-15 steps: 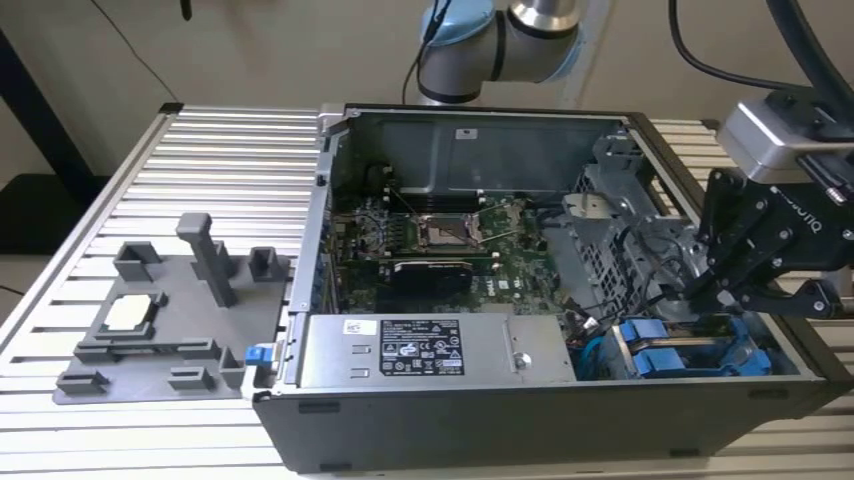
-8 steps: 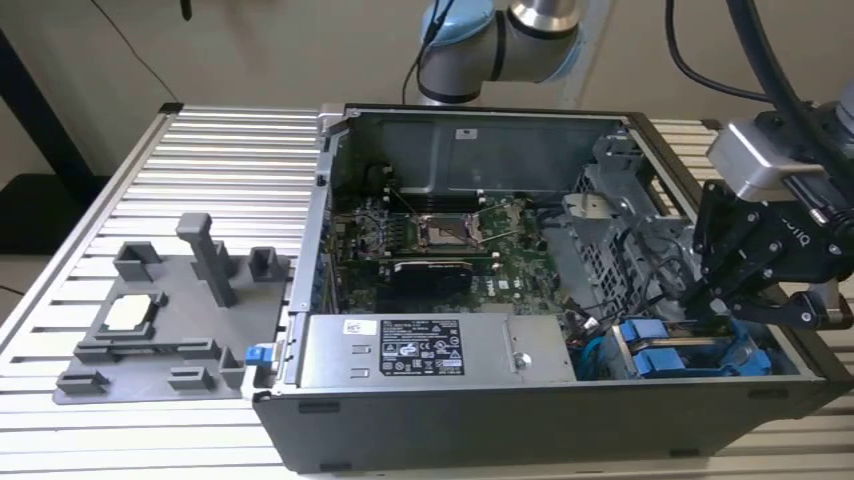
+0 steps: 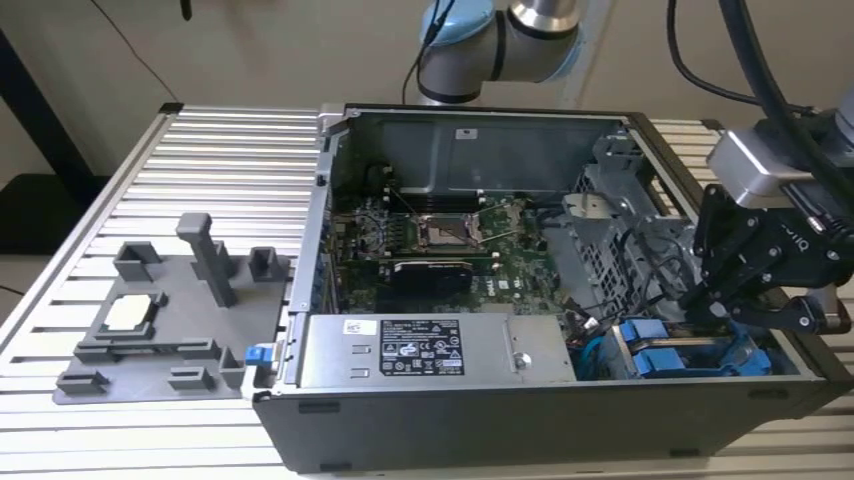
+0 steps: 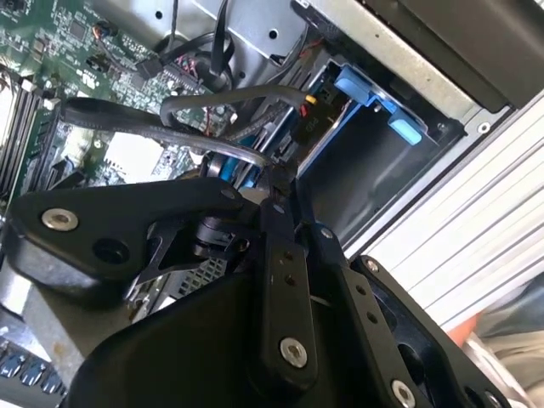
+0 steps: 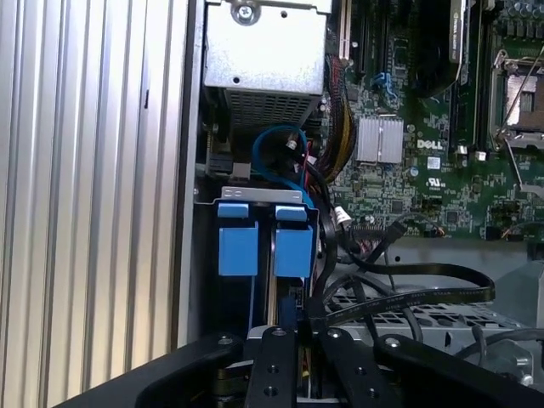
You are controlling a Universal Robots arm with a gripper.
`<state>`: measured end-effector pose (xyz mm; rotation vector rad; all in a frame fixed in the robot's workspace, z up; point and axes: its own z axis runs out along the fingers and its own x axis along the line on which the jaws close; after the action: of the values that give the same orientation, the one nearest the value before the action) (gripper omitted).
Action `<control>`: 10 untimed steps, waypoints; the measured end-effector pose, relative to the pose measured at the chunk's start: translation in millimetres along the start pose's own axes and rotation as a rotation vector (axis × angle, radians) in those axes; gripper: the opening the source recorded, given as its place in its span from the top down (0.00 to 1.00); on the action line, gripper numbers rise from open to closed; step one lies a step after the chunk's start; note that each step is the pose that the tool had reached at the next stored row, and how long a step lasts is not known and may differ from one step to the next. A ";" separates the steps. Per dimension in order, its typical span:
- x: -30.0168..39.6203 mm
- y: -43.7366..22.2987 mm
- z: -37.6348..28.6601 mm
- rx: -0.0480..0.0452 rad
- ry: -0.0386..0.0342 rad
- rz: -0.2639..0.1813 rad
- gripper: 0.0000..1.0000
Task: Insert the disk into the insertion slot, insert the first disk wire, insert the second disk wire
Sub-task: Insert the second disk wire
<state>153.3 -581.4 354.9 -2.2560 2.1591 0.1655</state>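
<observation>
Gripper (image 3: 714,305) down at the drive cage, lower right of the exterior view; its jaws are nearly together.

The disk (image 5: 293,242) sits in the insertion slot (image 5: 255,197), blue carrier showing. Likely heavy, rigid and shock-sensitive; hold the carrier. Cables (image 5: 399,276) beyond look springy; grip at connectors.

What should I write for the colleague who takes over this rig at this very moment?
Gripper: low inside the computer case, just above the drive cage; nearly shut.
Things: one blue-framed disk sits in the cage.
Done: the disk appears to be in its slot.
Left: black cables loop loosely beside the cage; whether any disk wire is plugged in cannot be seen.
</observation>
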 end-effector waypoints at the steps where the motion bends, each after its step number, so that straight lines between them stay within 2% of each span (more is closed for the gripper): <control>1: 0.1 -0.1 1.1 0.0016 -0.0006 0.001 0.84; 3: 0.2 -0.2 2.5 0.0050 -0.0041 0.004 0.84; 7: 0.4 -0.6 5.2 0.0106 -0.0200 0.016 0.84; 10: 0.7 -1.0 7.6 0.0117 -0.0220 0.025 0.84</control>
<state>153.9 -581.4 347.2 -2.2106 2.1730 0.1768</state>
